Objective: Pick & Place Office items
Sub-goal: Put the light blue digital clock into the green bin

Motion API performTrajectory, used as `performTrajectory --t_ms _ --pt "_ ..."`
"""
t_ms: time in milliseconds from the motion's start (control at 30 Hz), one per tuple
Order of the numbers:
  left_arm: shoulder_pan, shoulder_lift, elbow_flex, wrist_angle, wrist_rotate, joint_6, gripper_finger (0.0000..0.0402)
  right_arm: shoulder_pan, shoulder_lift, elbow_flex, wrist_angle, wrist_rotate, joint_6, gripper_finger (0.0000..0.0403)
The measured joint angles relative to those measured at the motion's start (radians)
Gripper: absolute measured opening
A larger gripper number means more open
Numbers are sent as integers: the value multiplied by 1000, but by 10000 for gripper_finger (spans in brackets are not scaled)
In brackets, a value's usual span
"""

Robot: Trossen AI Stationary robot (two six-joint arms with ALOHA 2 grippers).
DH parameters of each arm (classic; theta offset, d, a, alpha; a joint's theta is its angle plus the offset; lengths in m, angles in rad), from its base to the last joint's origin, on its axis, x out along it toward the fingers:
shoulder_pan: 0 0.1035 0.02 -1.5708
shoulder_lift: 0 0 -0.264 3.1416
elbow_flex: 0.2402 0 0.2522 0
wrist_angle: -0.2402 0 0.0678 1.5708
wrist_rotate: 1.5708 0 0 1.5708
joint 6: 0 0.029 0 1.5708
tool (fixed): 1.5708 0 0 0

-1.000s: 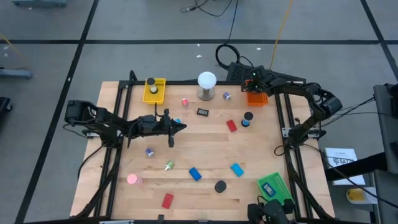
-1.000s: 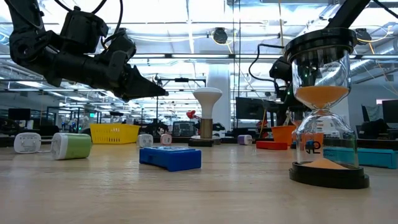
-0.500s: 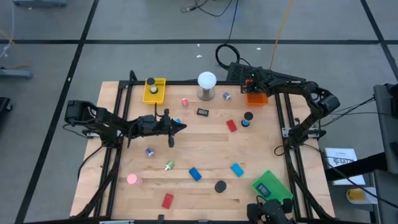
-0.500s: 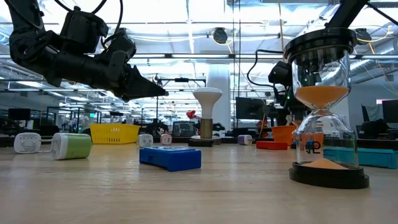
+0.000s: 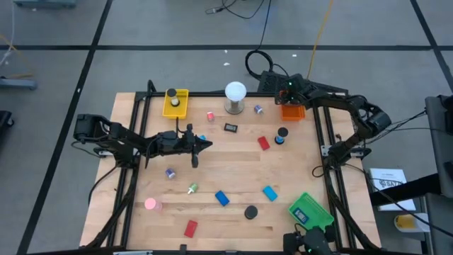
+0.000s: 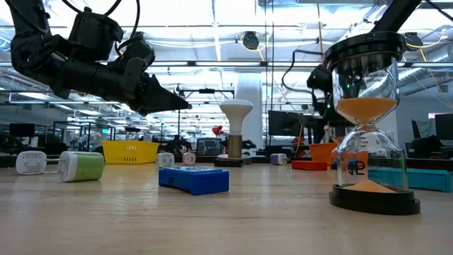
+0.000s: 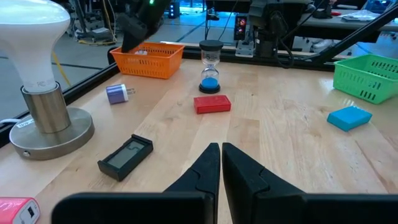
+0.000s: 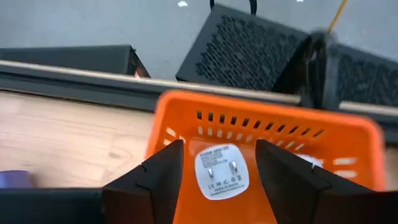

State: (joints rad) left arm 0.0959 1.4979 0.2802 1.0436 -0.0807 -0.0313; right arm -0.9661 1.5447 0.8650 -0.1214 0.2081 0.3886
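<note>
Place: robotics lab, open-plan industrial hall
Rig: wooden table framed by black rails, set on a grey floor marked with taped lines
Background: rows of benches, monitors and cabling seen beyond the table in the low view
Ceiling: exposed pipes and strip lighting
</note>
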Motion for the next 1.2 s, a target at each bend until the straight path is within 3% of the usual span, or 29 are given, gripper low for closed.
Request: performTrajectory --t_ms 100,233,400,567,700,867,1200 --pt "0 0 0 0 0 0 21 0 -76 1 -53 -2 -44 192" --pt "0 0 0 -10 6 -7 21 5 -218 18 -270 -2 -163 165" --pt "0 0 0 -37 5 -9 21 80 -436 18 -588 -3 -234 93" --pt "0 0 0 -39 4 -10 21 241 -634 18 -808 1 -192 11" --pt "0 0 0 -39 3 -11 21 421 -741 18 -935 5 -71 13" --pt "0 0 0 -39 3 -17 21 728 -761 16 -1067 83 128 11" --pt "0 0 0 -45 3 -52 21 1384 -534 16 -1061 105 517 10"
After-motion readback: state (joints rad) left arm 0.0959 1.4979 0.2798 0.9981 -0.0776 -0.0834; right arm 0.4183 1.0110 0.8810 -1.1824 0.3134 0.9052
